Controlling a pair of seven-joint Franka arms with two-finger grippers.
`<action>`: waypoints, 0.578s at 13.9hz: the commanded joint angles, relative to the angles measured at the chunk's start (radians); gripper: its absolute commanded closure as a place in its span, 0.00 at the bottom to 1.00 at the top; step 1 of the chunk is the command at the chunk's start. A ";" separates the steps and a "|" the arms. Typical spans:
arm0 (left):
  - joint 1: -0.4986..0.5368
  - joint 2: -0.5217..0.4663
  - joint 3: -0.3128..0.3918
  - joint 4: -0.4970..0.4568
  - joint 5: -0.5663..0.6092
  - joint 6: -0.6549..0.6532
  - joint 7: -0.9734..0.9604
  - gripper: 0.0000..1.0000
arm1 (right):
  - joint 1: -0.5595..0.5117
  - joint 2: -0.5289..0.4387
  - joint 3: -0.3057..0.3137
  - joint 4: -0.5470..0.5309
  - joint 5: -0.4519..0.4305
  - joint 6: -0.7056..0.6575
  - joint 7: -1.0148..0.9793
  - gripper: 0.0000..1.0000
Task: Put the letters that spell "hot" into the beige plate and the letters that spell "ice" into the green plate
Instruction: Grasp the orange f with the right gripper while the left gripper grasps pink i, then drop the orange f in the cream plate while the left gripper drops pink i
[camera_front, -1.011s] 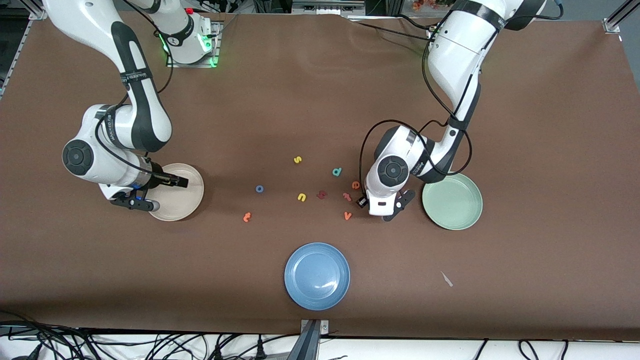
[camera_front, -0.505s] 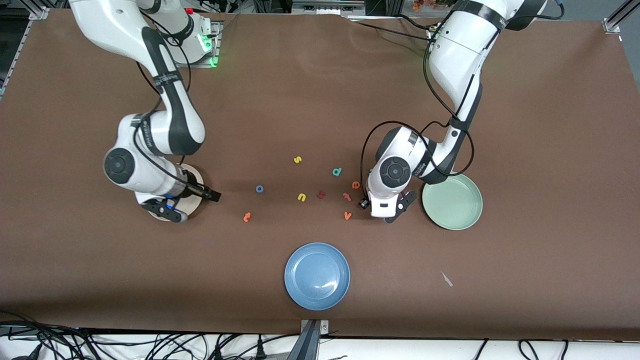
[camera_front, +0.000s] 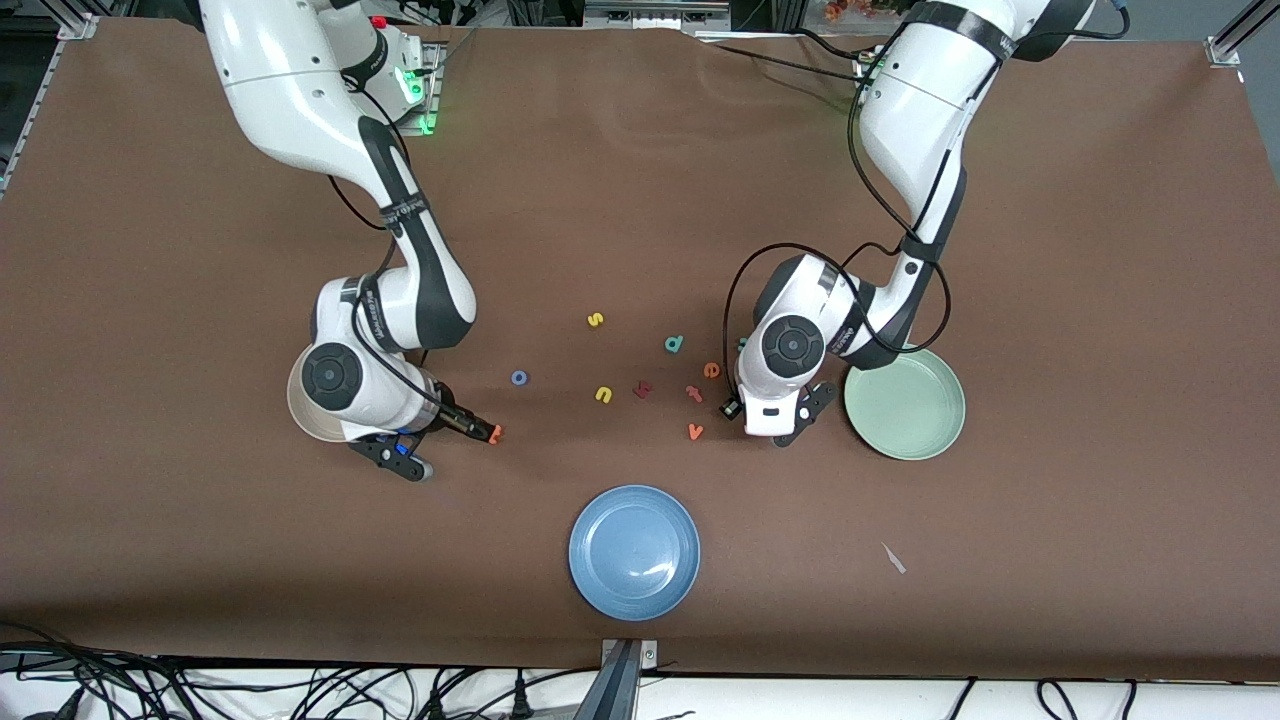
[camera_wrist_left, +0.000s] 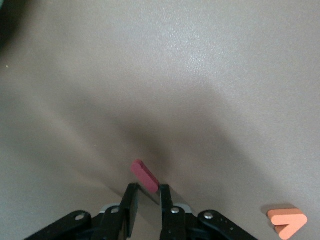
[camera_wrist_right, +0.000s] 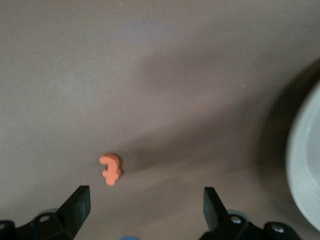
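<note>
Closing on the red bar (camera_wrist_left: 144, 174) across its thin faces beside the green plate (camera_front: 905, 455), the left gripper (camera_wrist_left: 148, 190) is about to squeeze seemingly featherlight, soft foam, while the right gripper (camera_wrist_right: 145, 195), jaws wide apart, is hovering over the orange t (camera_wrist_right: 110, 169) mid-tabletop.

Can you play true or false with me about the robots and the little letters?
1. The blue plate has letters in it. False: nothing lies in it.
2. The left gripper is closing on the dark red "i". True.
3. The right gripper is open above the orange "t". True.
4. The green plate holds three letters. False: no letter shows in it.
5. The blue "o" sits in a plate. False: it lies on the brown table.
</note>
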 joint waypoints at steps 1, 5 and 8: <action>-0.001 0.005 0.015 0.011 -0.002 -0.007 -0.007 0.76 | 0.019 0.069 -0.005 0.089 0.019 0.012 0.037 0.00; 0.001 0.003 0.034 0.011 -0.002 -0.007 -0.007 0.78 | 0.028 0.114 -0.005 0.140 0.017 0.017 0.049 0.01; -0.004 0.003 0.043 0.008 -0.002 -0.005 -0.011 0.83 | 0.028 0.125 -0.005 0.140 0.016 0.025 0.051 0.13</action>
